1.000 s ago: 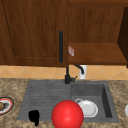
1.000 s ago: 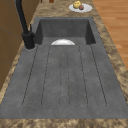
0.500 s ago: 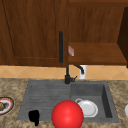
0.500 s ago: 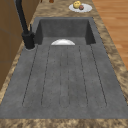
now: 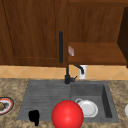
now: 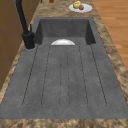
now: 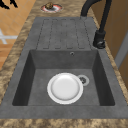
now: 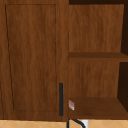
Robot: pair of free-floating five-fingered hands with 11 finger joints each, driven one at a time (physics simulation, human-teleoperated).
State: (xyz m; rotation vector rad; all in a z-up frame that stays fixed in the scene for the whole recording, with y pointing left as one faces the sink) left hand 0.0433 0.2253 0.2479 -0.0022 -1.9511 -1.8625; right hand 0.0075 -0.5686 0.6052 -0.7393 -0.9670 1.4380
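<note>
Nearest, at the front edge of the dark grey sink (image 5: 75, 119): left hand (image 5: 34, 116), in front of the ribbed drainboard (image 5: 45, 96); open or closed, cannot tell. Just beside it, toward the basin, a red ball (image 5: 67, 114), apart from the hand and covering part of the front rim. Behind the ball, down in the basin, a white plate (image 5: 88, 108) lying flat next to the drain (image 7: 82, 80). Speckled brown stone countertop (image 5: 12, 87) all round; on its left end a red-rimmed plate (image 5: 5, 105) with brown food. At the sink's back edge a black faucet (image 5: 67, 75), then a flat white panel on the tan tiled backsplash (image 5: 30, 71). Farthest, a dark wood wall cabinet (image 5: 32, 30) with a black bar handle (image 5: 60, 46) and an open shelf (image 5: 97, 53). On the shelf edge a small pink tag (image 5: 71, 50), print too blurred to read.
</note>
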